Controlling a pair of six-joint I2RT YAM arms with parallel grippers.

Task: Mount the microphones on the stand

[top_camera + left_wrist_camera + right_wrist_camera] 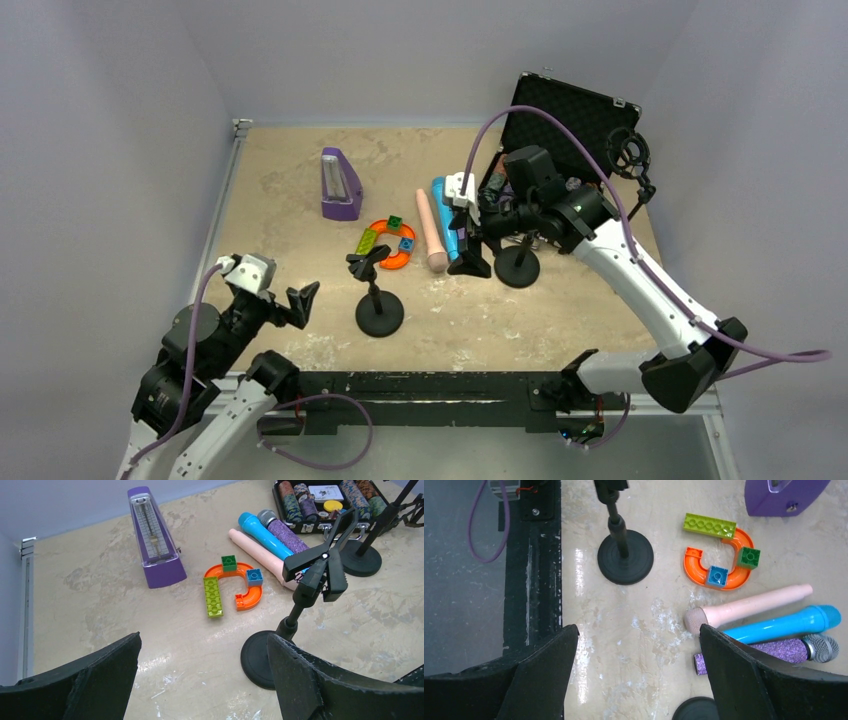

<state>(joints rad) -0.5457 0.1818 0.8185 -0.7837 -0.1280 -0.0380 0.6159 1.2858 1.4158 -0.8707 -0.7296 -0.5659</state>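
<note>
A white card [325,491] lies in the case [570,120], and its print is too small to be read. The case is seen at the far right of the surface [290,230], its foam-lined lid raised. Rows of striped chips [295,502] are packed in it, with a yellow disc [333,505] beside the card.

The three microphones are laid side by side on the surface, between the bricks [232,582] and the case. The pink mic [749,607] is placed nearest the bricks, the blue mic [784,625] lies next to it, and the purple mic [774,652], with its silver mesh head, is nearest the case. None is held in a clip.

The near stand [379,300] is set upright in front of the bricks, its clip bare. The far stand [517,262] is placed just before the case. A purple metronome [340,186] stands further back, to the left.

The right gripper [639,635] is held over the ends of the microphones with its fingers spread wide and nothing between them. One finger is seen in front of the blue and purple mics, but is well above them, not touching. The left gripper [204,645] is held at the near left, well apart from the near stand, its fingers likewise spread and bare.
</note>
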